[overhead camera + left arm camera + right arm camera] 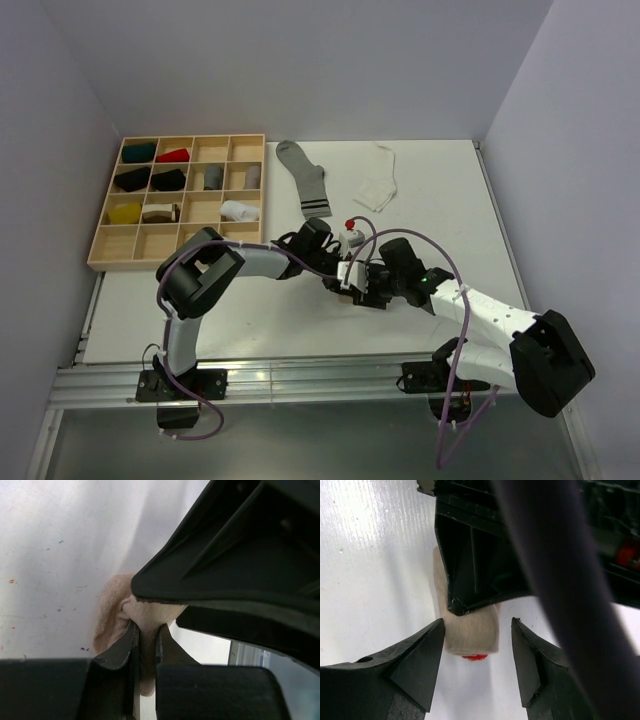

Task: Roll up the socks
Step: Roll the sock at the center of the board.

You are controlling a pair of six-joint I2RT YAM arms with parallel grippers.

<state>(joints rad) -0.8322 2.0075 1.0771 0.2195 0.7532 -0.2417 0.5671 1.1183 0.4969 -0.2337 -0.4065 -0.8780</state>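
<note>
A beige sock [470, 632], folded into a short thick bundle with a bit of red [474, 656] under its near end, lies on the white table. My left gripper [145, 628] is shut on a pinch of that beige fabric [112, 615]. My right gripper [478, 625] stands open with the bundle between its jaws; the left jaw is close to it and the right jaw is apart. In the top view both grippers, left [338, 262] and right [360, 284], meet at the table's middle, with a red-and-white wrist camera showing beside them. A grey-white sock with black stripes [305, 178] lies flat further back.
A plain white sock [377, 180] lies to the right of the striped one. A wooden compartment tray [120, 266] with several rolled socks stands at the back left. The right gripper's dark body [240, 555] crowds the left wrist view. A purple cable [400, 240] loops over the grippers.
</note>
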